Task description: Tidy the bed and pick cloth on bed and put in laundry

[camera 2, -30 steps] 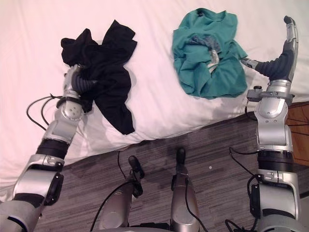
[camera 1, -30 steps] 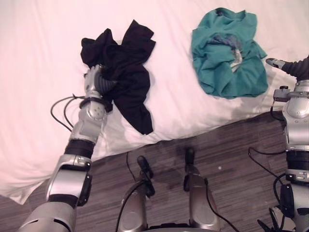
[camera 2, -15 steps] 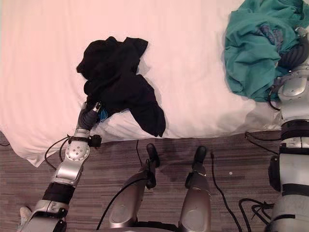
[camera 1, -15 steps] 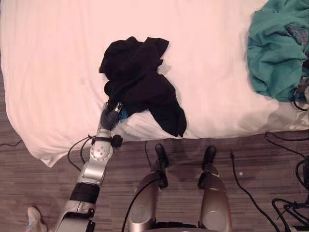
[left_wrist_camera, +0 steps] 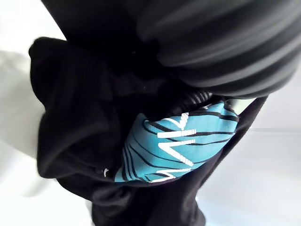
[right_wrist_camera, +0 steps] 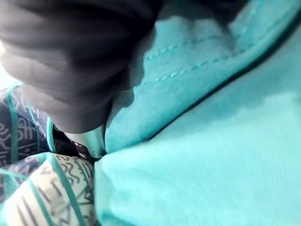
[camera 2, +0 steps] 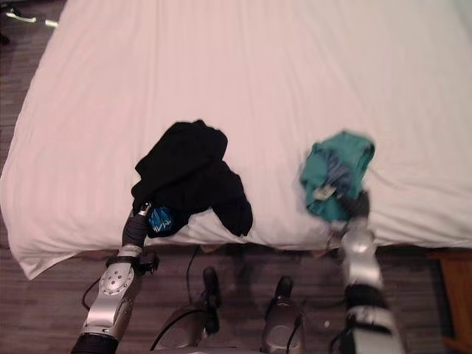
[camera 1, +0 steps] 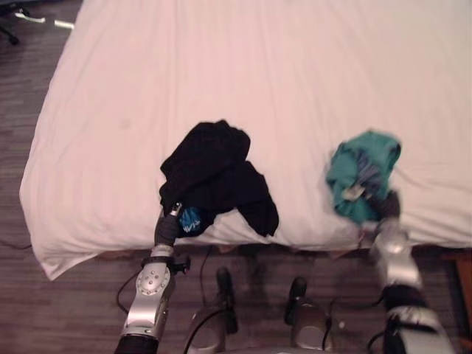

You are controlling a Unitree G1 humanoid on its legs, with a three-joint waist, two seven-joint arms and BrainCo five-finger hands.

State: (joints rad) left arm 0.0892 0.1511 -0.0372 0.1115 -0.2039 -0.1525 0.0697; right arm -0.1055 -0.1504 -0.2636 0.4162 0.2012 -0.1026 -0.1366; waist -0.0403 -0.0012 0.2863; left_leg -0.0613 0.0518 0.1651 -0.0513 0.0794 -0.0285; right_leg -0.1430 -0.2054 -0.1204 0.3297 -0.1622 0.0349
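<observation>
A black cloth (camera 1: 214, 173) with a blue printed patch (left_wrist_camera: 174, 146) lies bunched at the near edge of the white bed (camera 1: 243, 66). My left hand (camera 1: 168, 225) comes up from below the edge and is shut on its lower left corner; the dark cover (left_wrist_camera: 225, 42) sits against the black cloth (left_wrist_camera: 80, 108). A teal cloth (camera 1: 360, 173) with a patterned inner part is gathered in a lump near the bed's edge to the right. My right hand (camera 1: 387, 206) is pressed into its lower side, its cover (right_wrist_camera: 61, 61) buried against the teal cloth (right_wrist_camera: 211, 155).
The white sheet stretches wide and smooth behind both cloths. Dark wood floor (camera 1: 44, 310) runs along the bed's near and left sides. A brown wooden piece (camera 1: 464, 265) shows at the lower right.
The whole picture has shifted: the camera has drawn back and shows more bed. The teal cloth has gone from spread to a tight lump at my right hand. The black cloth is more bunched.
</observation>
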